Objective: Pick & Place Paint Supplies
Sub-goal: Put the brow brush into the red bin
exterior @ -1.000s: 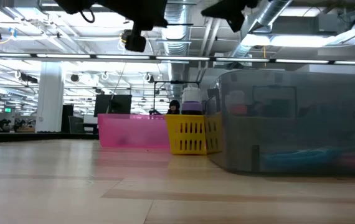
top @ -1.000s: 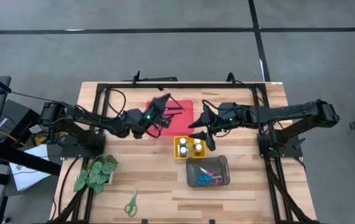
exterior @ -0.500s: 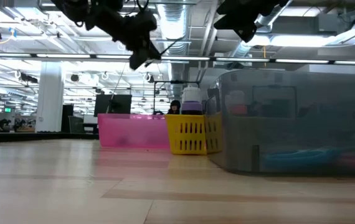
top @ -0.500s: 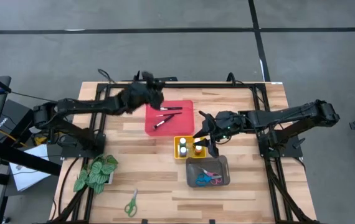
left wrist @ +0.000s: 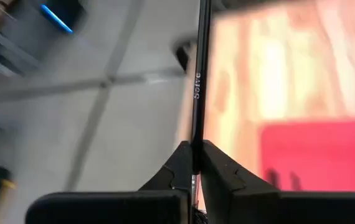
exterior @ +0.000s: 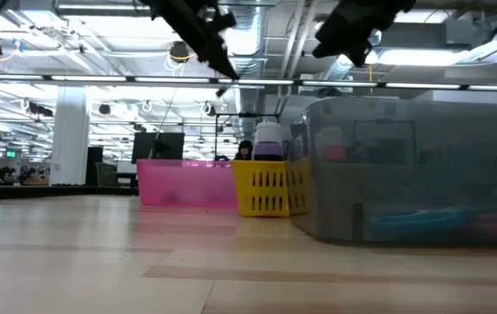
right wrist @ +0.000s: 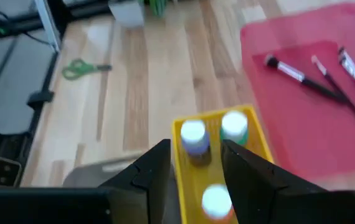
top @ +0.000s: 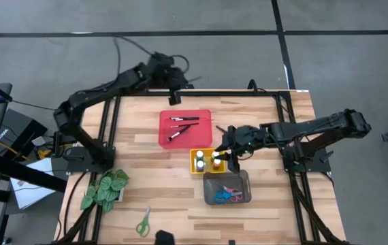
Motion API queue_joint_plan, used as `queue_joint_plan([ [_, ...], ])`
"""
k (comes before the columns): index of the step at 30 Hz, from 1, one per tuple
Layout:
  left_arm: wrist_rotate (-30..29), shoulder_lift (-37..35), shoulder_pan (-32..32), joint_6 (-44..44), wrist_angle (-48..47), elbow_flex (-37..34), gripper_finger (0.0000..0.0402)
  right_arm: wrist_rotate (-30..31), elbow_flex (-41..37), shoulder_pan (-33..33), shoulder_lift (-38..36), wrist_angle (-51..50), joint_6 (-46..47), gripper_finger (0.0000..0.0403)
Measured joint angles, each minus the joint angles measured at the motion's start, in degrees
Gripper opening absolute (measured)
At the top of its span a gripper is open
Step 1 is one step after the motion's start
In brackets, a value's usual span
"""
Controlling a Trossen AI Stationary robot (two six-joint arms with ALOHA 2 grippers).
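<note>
L gripper point(left wrist: 195, 163) pinches paintbrush point(left wrist: 197, 93), handle printed "Solve".

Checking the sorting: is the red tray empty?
No. Three paintbrushes lie inside the red tray, seen from above.

Grey floor point(top: 58, 54) with dark lines, ceiling strip lights point(exterior: 100, 80), white column point(exterior: 71, 139)

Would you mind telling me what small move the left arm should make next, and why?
Probably swing back over the red tray and lower: the left gripper is shut on a paintbrush beyond the table's far edge, while three brushes already lie in that tray.
</note>
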Motion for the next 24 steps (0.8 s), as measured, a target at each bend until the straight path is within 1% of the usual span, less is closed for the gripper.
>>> queue_joint_plan([
  [2,-0.01,2.86,-1.12,-1.17,-5.84,1.57,0.0005,2.16,0.0,1.42,0.0,-1.91,1.42,0.0138],
  [7,0.03,8.53,-5.11,-4.27,-16.47,1.74,0.0005,9.29,0.0,5.53,0.0,-6.19,5.76,0.0138],
  [10,0.03,11.08,-7.5,-6.23,-20.01,1.74,0.0005,14.54,0.0,8.37,0.0,-10.66,9.49,0.0137],
  [14,0.55,13.13,-9.82,-7.85,-21.39,1.58,0.0005,21.76,-0.01,12.59,0.0,-15.18,14.35,0.0134],
  [17,0.55,14.39,-10.75,-8.64,-21.94,0.05,0.0005,26.46,-0.02,15.63,0.0,-16.85,17.0,0.0134],
  [21,0.51,14.9,-10.95,-9.67,-20.93,-2.51,0.0005,30.82,-0.02,18.86,0.0,-18.64,20.3,0.0134],
  [24,-0.38,14.94,-10.79,-9.67,-19.6,-5.05,0.0005,32.81,-0.02,20.32,0.0,-19.38,21.13,0.0134],
])
